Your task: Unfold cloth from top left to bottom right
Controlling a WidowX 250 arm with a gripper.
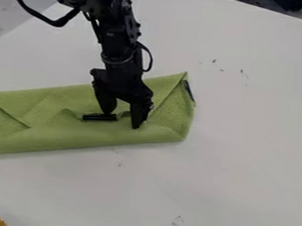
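On the smooth white tabletop (243, 158), a lime-green, finely textured fabric cloth (78, 138) is lying folded into a long band, reaching the left edge of view. The black two-finger gripper (122, 120) is standing at its middle, fingers spread. Cloth is probably light, soft, not fragile; a loose upper-left edge is looking best to grip (top layer only, or it all may be dragging). Flaps are crossing diagonally, creases are puckering mid-cloth, dark tags (188, 90) are showing at both ends.
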